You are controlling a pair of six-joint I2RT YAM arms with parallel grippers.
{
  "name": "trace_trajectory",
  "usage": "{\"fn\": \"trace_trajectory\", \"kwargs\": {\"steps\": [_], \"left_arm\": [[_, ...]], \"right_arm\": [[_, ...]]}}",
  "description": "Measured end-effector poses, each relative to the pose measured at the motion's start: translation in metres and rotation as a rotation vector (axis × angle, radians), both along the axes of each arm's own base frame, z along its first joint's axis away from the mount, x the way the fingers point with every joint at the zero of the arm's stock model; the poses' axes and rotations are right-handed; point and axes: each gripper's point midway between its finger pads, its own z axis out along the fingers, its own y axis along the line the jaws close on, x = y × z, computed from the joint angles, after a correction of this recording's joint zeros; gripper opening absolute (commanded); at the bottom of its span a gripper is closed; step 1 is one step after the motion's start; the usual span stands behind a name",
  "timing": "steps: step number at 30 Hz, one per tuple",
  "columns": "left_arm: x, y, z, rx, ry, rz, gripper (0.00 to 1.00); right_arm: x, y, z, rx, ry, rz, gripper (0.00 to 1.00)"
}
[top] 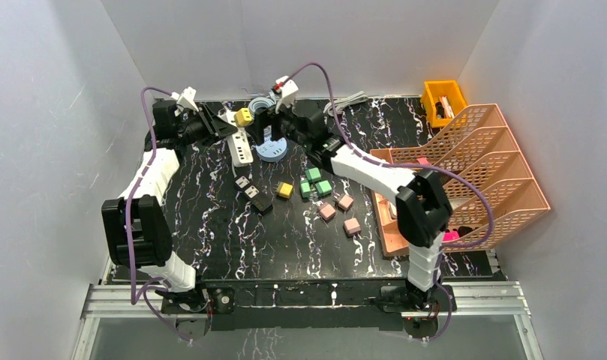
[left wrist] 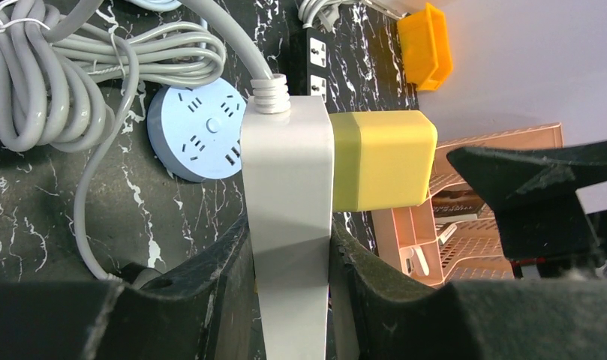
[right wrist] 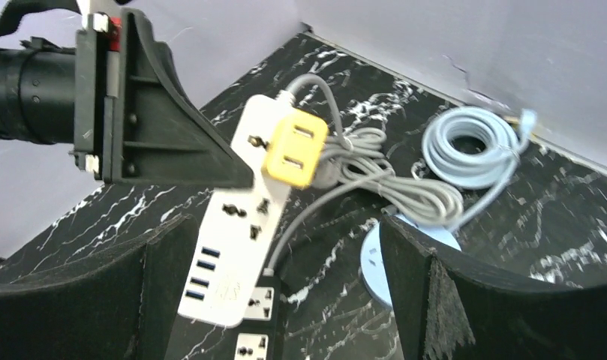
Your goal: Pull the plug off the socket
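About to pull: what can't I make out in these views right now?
- Plug prongs: all views, buried between yellow plug and white power strip.
- Strip's lower end: left wrist view, cut off by the bottom edge, left gripper covering its sides.
- Gap from right gripper to the plug: top view, too small.

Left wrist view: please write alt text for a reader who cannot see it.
The left hand grips a white power strip with a yellow plug seated in its side. A round blue socket and coiled grey cable lie behind.

No text is legible; the faint marking on the white power strip is unreadable.
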Motion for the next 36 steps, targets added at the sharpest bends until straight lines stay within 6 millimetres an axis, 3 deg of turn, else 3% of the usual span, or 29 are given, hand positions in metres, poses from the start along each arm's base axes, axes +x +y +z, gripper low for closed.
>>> {"fn": "trace_trajectory", "kwargs": {"steps": [4,10,16,17,18,19,20,30,32,36], "left_arm": [[-0.001,0.000,-0.002,0.010,0.004,-0.006,0.00],[-0.001,0.000,-0.001,0.019,0.002,-0.007,0.00],[-0.002,0.001,-0.002,0.028,0.004,-0.008,0.00],[-0.002,0.001,-0.002,0.028,0.005,-0.009,0.00],[-0.002,0.001,-0.003,0.028,0.005,-0.009,0.00],[-0.002,0.002,-0.003,0.035,0.004,-0.006,0.00],[-0.001,0.003,-0.005,0.041,0.007,0.002,0.00],[0.001,0.009,-0.010,0.062,0.023,0.033,0.00],[0.001,0.009,-0.011,0.067,0.024,0.036,0.00],[-0.009,0.001,-0.014,0.048,0.046,-0.023,0.00]], "right_arm": [[0.007,0.030,0.007,0.007,-0.014,0.113,0.98],[0.012,0.051,0.012,0.013,0.000,0.193,0.89],[0.020,0.066,-0.009,-0.004,0.055,0.214,0.82],[0.022,0.068,-0.016,-0.011,0.068,0.216,0.74],[0.024,0.072,-0.022,-0.020,0.083,0.219,0.47],[0.027,0.076,-0.027,-0.021,0.093,0.224,0.07],[0.028,0.079,-0.029,-0.025,0.093,0.233,0.00],[0.034,0.079,-0.038,-0.017,0.119,0.222,0.00],[0.033,0.079,-0.037,-0.063,0.042,0.168,0.00],[0.011,0.075,-0.028,-0.219,-0.217,-0.023,0.00]]}}
